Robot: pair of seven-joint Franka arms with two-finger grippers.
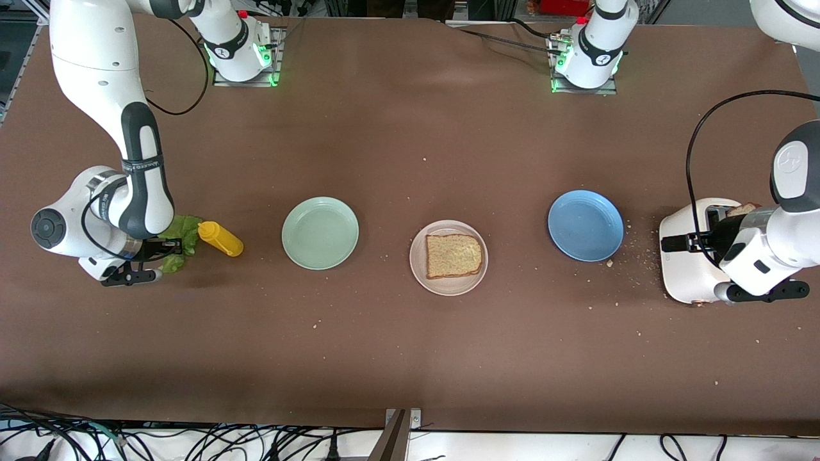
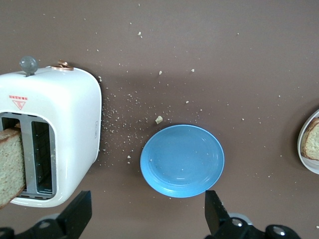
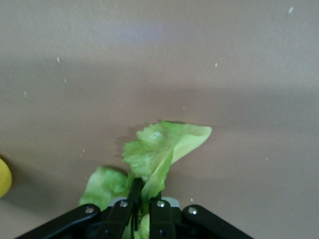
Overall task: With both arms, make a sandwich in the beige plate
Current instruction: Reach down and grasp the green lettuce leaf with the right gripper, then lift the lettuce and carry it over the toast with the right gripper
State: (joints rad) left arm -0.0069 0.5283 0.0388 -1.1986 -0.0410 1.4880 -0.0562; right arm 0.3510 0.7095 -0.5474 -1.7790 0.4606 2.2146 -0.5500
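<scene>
Pinching the lettuce (image 3: 159,149) at the lower middle of the right wrist view, my right gripper (image 3: 142,206) has its fingers closed on the leaf, low over the table (image 1: 410,141) at the middle left of the front view, just beside the yellow bottle (image 1: 221,239). One slice of bread (image 1: 453,255) already lies in the beige plate (image 1: 448,286) at the centre of that view, between the green plate (image 1: 320,232) and the blue plate (image 1: 585,225). My left gripper (image 2: 147,211) hangs spread wide and empty at the bottom of the left wrist view, over the table beside the toaster (image 2: 65,124), where a second slice (image 2: 11,167) stands in a slot. My worry is the leaf: I judge the grip catches only a thin fold, so it may tear or slip out on the way to the plate. It could also drag against the bottle and tip it. Landing off-centre on the bread would leave it hanging over the rim.
</scene>
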